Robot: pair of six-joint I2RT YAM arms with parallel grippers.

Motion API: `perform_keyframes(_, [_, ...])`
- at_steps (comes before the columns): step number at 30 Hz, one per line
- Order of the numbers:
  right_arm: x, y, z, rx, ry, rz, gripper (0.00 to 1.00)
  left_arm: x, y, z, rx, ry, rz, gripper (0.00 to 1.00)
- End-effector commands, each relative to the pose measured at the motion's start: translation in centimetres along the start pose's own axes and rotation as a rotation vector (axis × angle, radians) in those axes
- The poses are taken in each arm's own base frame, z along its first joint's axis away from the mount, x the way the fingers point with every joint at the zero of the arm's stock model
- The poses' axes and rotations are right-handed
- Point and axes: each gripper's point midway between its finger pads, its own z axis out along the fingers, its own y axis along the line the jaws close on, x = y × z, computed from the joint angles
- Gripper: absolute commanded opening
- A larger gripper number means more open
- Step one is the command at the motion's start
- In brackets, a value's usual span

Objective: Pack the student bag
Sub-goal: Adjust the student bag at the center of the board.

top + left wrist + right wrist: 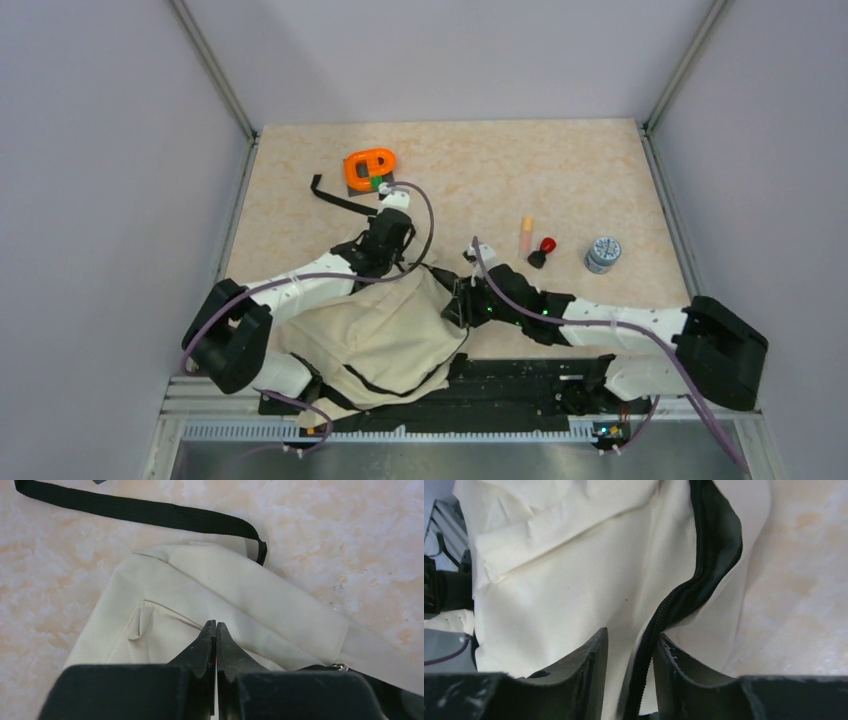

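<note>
The student bag [385, 335], beige fabric with black zipper lines, lies crumpled at the near middle of the table between my two arms. My left gripper [388, 240] is over its far corner. In the left wrist view this gripper [215, 625] is shut, tips together just above the beige fabric [165, 605], with nothing seen between them. My right gripper [460, 303] is at the bag's right edge. In the right wrist view it [630, 634] is open, and the bag's black zipper edge [704, 575] runs between its fingers, lying against the right one.
A black strap [340, 200] trails from the bag toward the far left, also seen as the strap [140, 511]. An orange object [370, 168] sits at the far left. A peach tube [526, 234], a red-and-black piece [543, 251] and a small blue-white jar [603, 253] lie at right.
</note>
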Motion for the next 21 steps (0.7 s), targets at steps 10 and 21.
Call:
perform_keyframes(10, [-14.6, -0.7, -4.3, 0.064, -0.348, -0.229, 0.72, -2.0, 0.4, -5.0, 0.095, -0.085, -0.258, 0.58])
perform_keyframes(21, [-16.9, 1.1, 3.3, -0.175, -0.213, -0.518, 0.74, 1.6, 4.0, -5.1, 0.0, -0.032, -0.42, 0.88])
